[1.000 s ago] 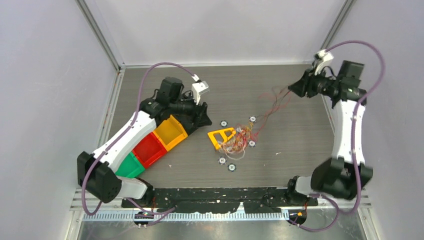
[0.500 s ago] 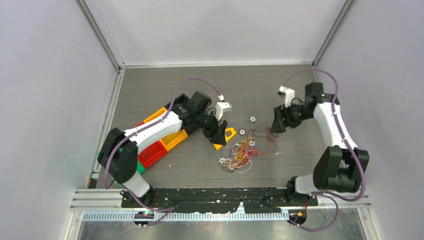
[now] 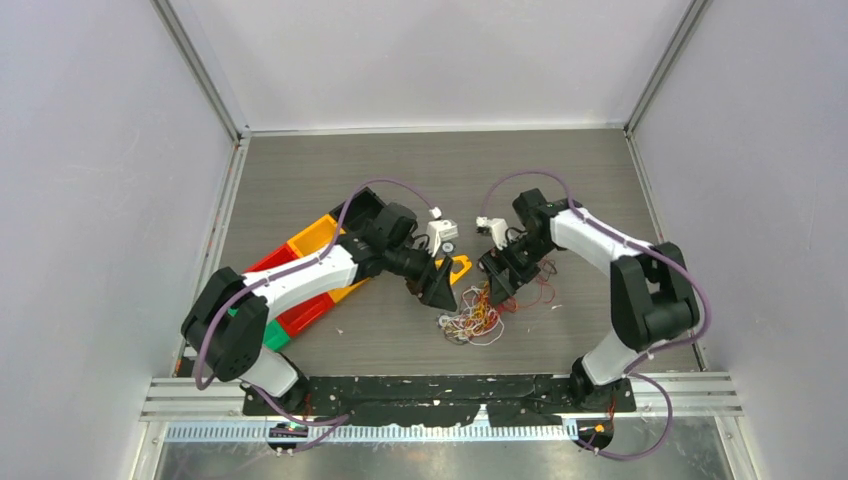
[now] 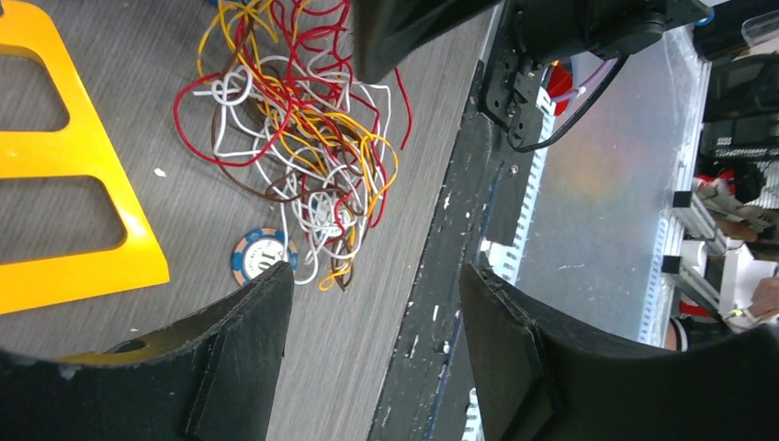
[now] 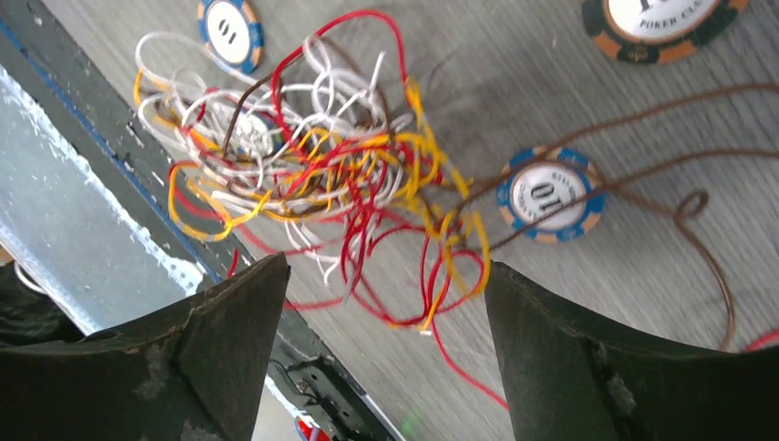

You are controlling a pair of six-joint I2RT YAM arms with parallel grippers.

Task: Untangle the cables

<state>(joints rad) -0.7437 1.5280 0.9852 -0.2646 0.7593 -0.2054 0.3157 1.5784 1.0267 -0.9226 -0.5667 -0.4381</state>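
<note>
Grey table (image 3: pixel 400 170) holds the cables (image 3: pixel 472 320), knotted, strands impossible to trace; left gripper (image 4: pixel 375 276) and right gripper (image 5: pixel 386 271) both spread, empty; yellow frame (image 3: pixel 460 265) half hidden.

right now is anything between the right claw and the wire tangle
Nothing visible does: the open right claw hangs above the tangle of thin red, yellow and white wires; a blue-edged poker chip lies beside it.

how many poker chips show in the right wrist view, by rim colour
blue chips: 2
orange chip: 1
total: 3 in plain sight; the tangle may hide more
</note>
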